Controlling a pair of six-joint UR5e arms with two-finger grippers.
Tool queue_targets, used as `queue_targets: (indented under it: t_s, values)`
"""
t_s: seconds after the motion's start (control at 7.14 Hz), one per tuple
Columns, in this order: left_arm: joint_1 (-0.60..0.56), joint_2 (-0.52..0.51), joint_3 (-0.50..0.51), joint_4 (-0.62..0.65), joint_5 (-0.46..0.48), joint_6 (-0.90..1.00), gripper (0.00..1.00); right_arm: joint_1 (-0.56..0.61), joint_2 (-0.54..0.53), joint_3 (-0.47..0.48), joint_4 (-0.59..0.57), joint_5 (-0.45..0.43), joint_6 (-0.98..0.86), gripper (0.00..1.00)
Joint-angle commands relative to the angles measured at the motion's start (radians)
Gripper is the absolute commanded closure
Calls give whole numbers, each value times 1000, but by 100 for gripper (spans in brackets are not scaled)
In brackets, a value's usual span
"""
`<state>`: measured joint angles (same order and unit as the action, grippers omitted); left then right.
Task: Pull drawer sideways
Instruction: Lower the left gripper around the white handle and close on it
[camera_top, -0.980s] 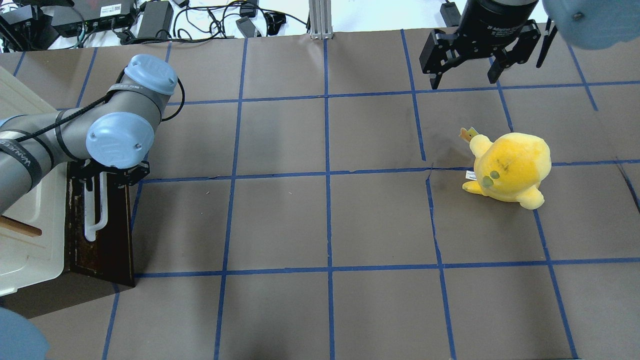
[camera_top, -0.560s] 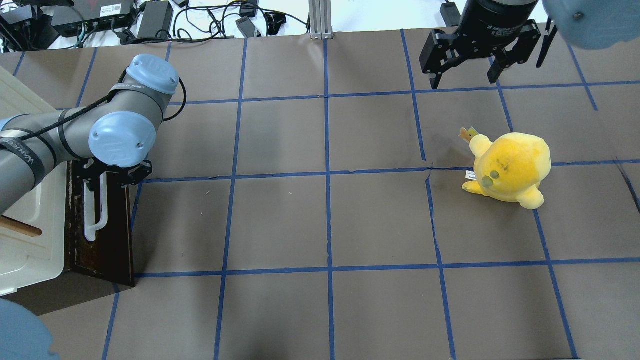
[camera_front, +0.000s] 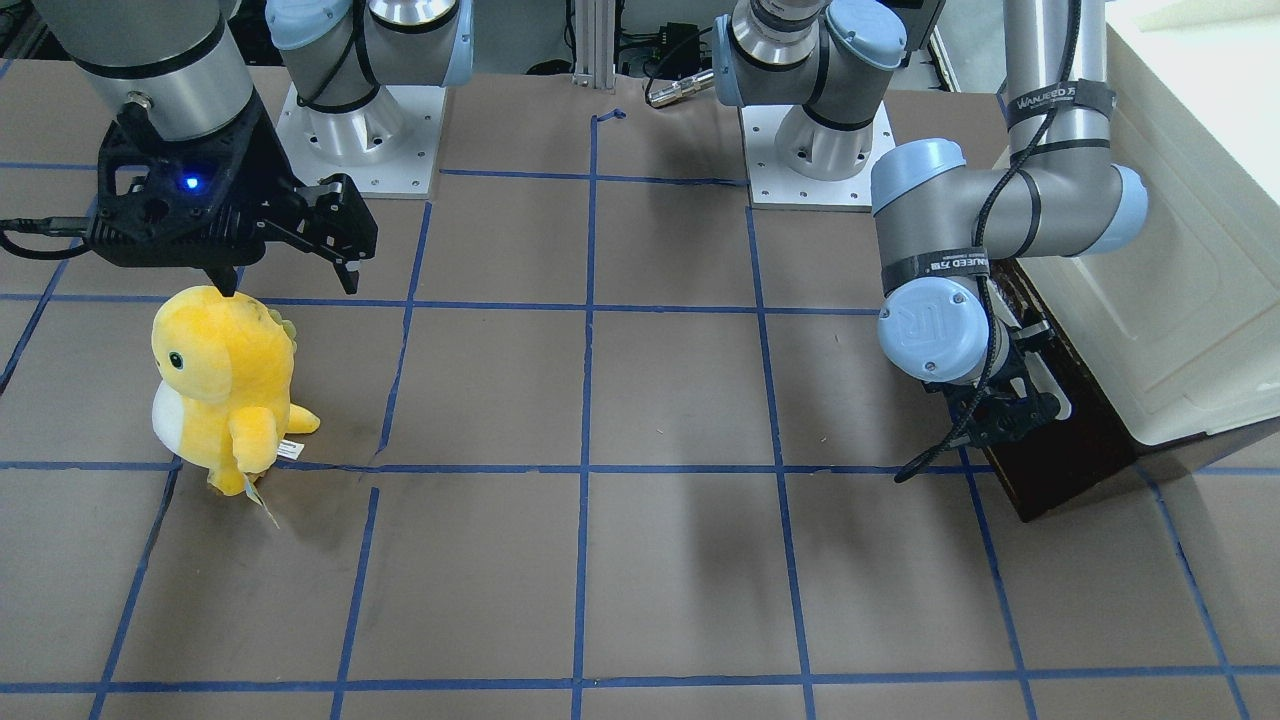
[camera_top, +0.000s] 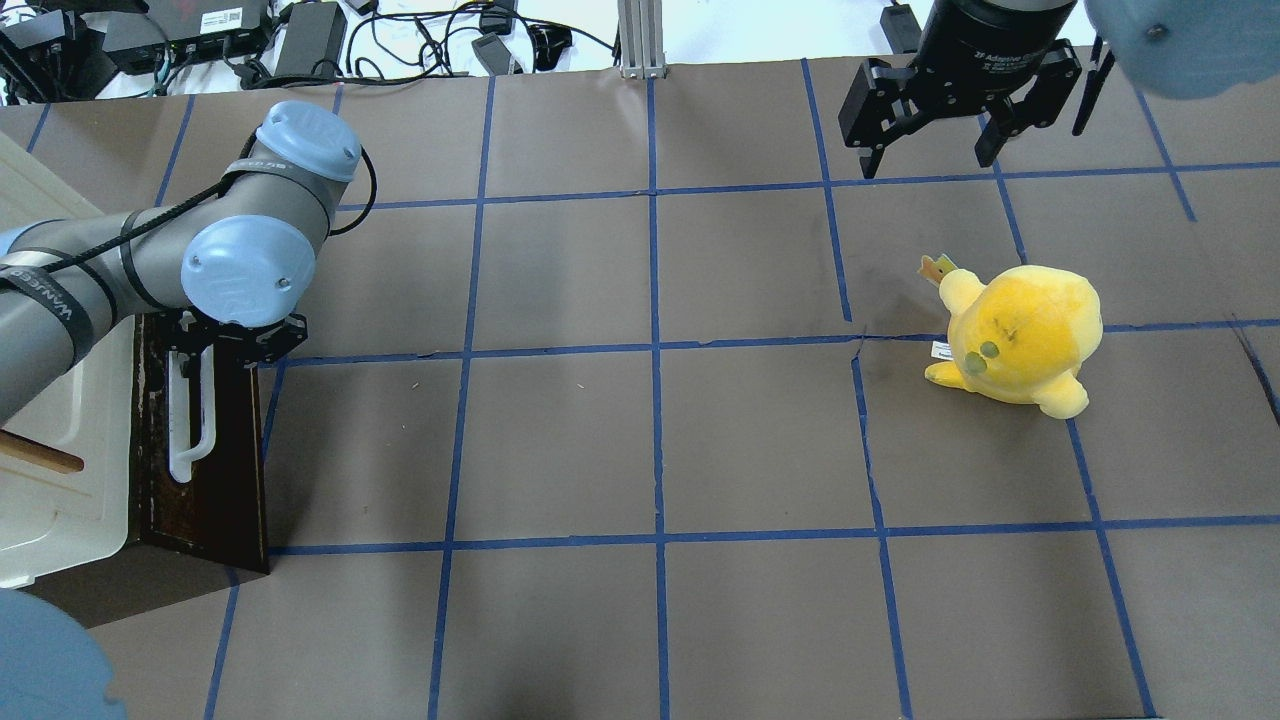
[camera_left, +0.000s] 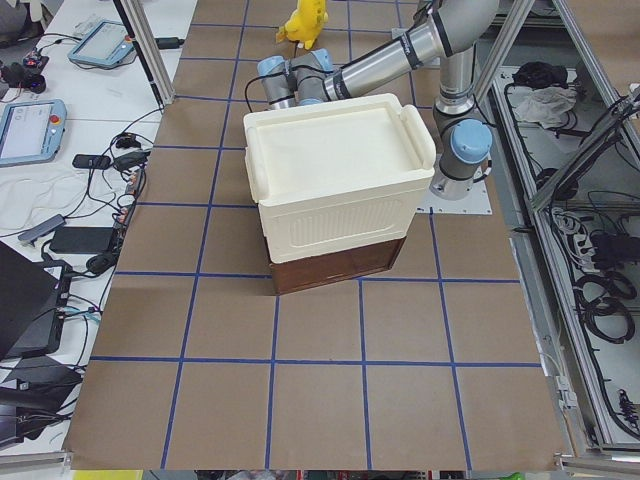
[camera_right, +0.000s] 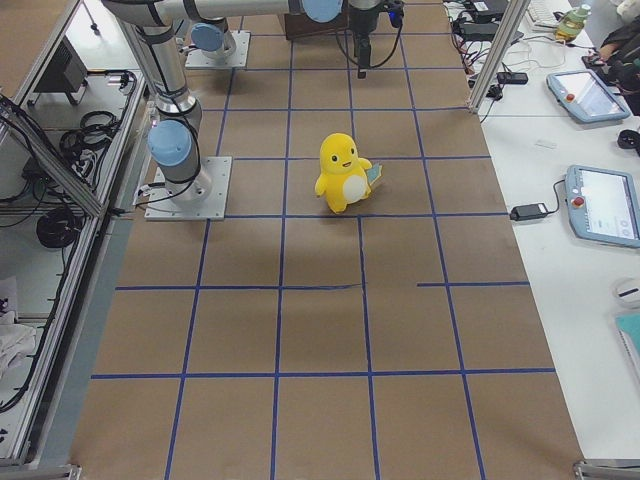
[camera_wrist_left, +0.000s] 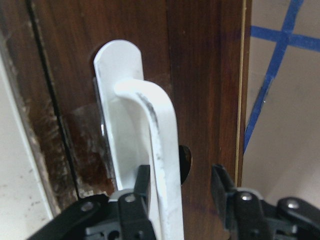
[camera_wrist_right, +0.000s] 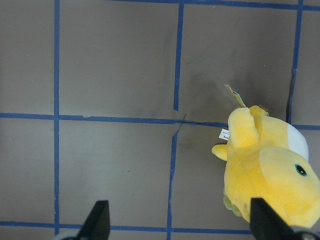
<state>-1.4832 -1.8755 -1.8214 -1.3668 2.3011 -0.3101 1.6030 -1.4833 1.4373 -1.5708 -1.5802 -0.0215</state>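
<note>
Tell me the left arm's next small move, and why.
Probably shut the left claw on the handle. Its fingers straddle the white bar with a gap on one side, so it looks open, and the drawer appears not yet pulled out.

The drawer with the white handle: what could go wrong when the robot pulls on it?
The left gripper straddles the white handle with a gap on one side; pulled unclosed, it might slip off. The cream cabinet may not be fastened down, so it could slide along rather than let the drawer out.
</note>
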Motion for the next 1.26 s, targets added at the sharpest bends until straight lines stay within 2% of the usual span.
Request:
queue_targets:
  t_s: [0.0,0.42,0.56,0.7,1.12]
  values:
    - [0,3,1,0,-3,0,64,0,0,0,0,0,0,0]
    - [0,12,1,-11,0,2,69,0,0,0,0,0,0,0]
    - [0,16,2,-14,0,5,81,0,0,0,0,0,0,0]
    - [0,13,1,-17,-2,3,100,0,0,0,0,0,0,0]
    - [-3,10,4,-15,3,2,100,0,0,0,0,0,0,0]
